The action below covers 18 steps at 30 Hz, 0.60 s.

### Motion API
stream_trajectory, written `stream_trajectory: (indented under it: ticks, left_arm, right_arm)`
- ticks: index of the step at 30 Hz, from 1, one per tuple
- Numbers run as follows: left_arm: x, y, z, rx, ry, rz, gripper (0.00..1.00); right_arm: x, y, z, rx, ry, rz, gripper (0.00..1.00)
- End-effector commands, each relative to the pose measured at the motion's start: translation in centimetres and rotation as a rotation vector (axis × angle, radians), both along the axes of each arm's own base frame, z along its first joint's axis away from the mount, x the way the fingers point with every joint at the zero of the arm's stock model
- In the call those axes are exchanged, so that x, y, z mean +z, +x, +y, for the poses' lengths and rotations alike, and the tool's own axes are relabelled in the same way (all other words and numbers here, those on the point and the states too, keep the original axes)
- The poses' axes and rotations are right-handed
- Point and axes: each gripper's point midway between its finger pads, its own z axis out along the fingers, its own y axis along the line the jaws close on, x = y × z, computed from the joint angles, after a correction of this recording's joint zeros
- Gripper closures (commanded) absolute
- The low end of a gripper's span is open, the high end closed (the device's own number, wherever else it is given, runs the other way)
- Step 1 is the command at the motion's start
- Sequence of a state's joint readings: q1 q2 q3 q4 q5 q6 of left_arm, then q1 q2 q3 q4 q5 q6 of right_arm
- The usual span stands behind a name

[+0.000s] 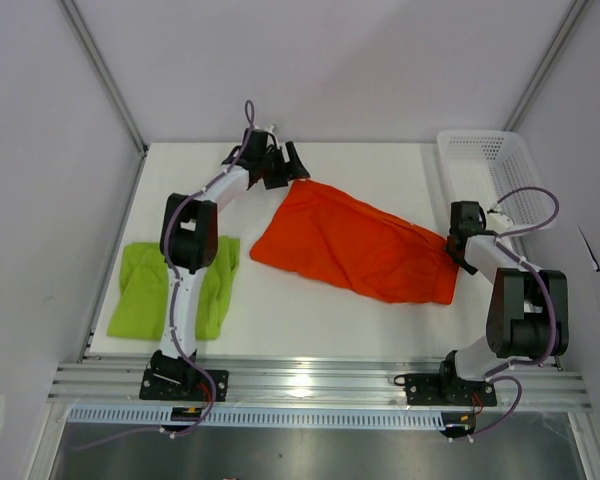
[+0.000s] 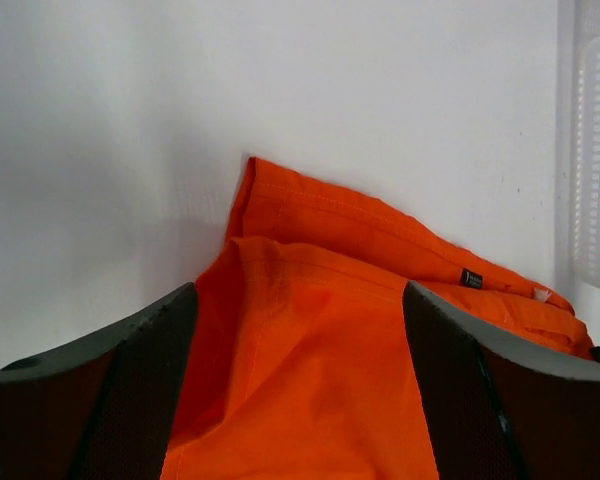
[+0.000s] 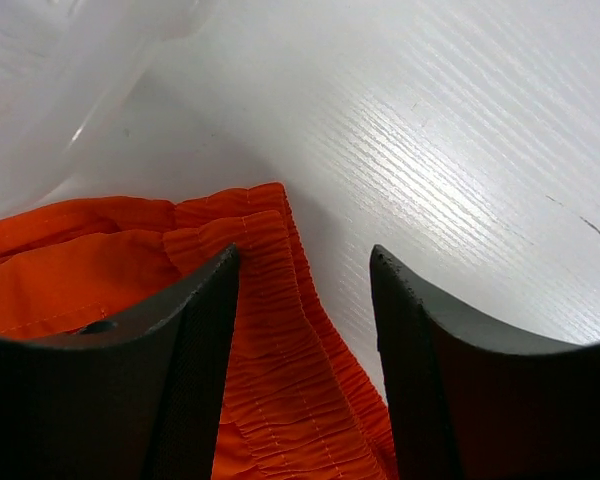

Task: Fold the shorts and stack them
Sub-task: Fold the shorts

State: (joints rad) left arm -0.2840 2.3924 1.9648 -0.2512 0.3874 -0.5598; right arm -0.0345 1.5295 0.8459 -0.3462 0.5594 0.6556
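Observation:
The orange-red shorts lie spread in a slanted, folded shape across the middle of the table. My left gripper hovers at their far left corner, open wide, with orange cloth lying loose between the fingers. At their right end, my right gripper stands open over the gathered waistband, whose edge lies between the fingers without being pinched. The lime green shorts lie folded at the left, partly hidden under the left arm.
A white mesh basket stands at the back right corner, close behind the right arm; its wall shows in the left wrist view. The table's front rail runs past both arm bases.

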Motion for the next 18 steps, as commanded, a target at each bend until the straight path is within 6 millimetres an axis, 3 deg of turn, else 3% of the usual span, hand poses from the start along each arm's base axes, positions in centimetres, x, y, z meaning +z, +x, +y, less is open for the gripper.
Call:
stream_trajectory:
  ticks: [1,2,3,5,7,8,11,14,18]
  left_arm:
    - [8.0,-0.7,0.7,-0.008,0.025,-0.154,0.15]
    - [8.4,-0.8,1.0,0.001,0.034,-0.165,0.15]
    - [7.6,-1.5,1.3,-0.001,0.048,-0.146,0.15]
    - [9.4,-1.9,1.7,0.006,0.053,-0.178,0.15]
    - [9.0,-2.7,2.1,0.009,0.071,-0.17,0.15]
    - [10.0,-2.9,2.3,0.012,0.069,-0.187,0.15]
    - [10.2,-4.0,2.5,0.003,0.072,-0.186,0.15]
    - [10.1,-4.8,2.8,0.0,0.081,-0.183,0.15]
    - [11.0,-5.6,3.9,0.012,0.124,-0.205,0.15]
  right_arm:
    - [-0.6,0.0,0.1,0.036,0.06,0.027,0.43]
    - [-0.8,-0.2,0.2,0.038,0.072,0.036,0.43]
    - [-1.2,-0.2,0.6,0.064,0.1,0.044,0.43]
    - [-1.7,-0.1,0.8,0.089,0.14,0.05,0.43]
    - [-2.4,-0.1,1.7,0.13,0.195,0.068,0.42]
    - [-2.4,-0.1,2.0,0.145,0.205,0.066,0.38]
    - [-3.2,-0.5,2.8,0.197,0.247,0.067,0.28]
    - [-3.7,-0.3,4.0,0.246,0.306,0.075,0.42]
    - [-4.3,0.2,5.8,0.301,0.359,0.085,0.48]
